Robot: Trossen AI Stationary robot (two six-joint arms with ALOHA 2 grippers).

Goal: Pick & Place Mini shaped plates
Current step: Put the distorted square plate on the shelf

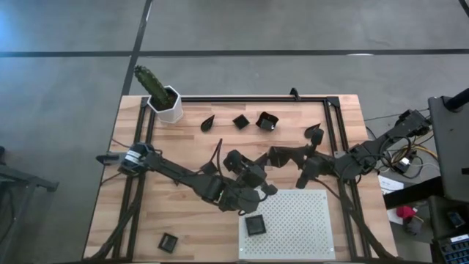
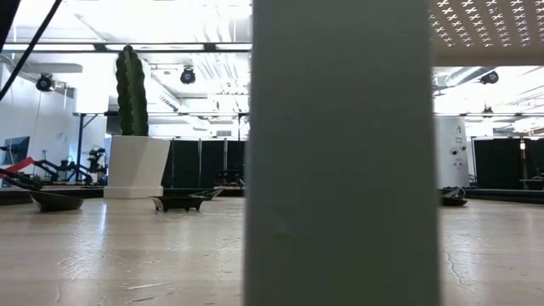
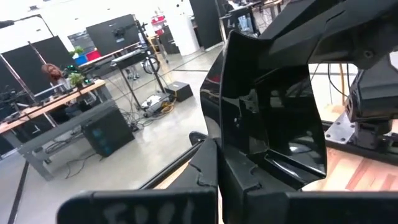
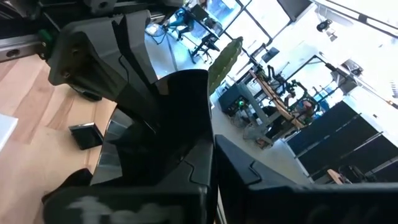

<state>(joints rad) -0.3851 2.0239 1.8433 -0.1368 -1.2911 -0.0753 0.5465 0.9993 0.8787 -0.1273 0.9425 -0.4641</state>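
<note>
Above the table's middle my left gripper (image 1: 258,178) and my right gripper (image 1: 272,163) meet, both shut on one glossy black mini plate (image 3: 273,118) (image 4: 155,124). The high view shows that plate between the grippers. More mini plates lie flat on the wood: a teardrop (image 1: 208,123), two squares (image 1: 240,121) (image 1: 267,121) and another teardrop (image 1: 314,133) along the far side, plus a square (image 1: 168,242) near the front edge. Another square plate (image 1: 254,225) sits on the white perforated board (image 1: 300,220). My left gripper pinches one edge of the plate (image 3: 249,158) between its two fingers, which reach out level from the table's left. The plate stands on edge, lifted clear of the table. My right gripper pinches the plate's opposite edge (image 4: 189,140) between its two fingers, coming level from the table's right. Beyond the plate, the left arm's fingers (image 4: 87,50) show on its far edge.
A white hexagonal pot with a green cactus (image 1: 167,103) stands at the far left corner. A black frame rail (image 1: 249,98) runs along the far edge and both sides. In the low view a broad pale post (image 2: 340,153) blocks the middle.
</note>
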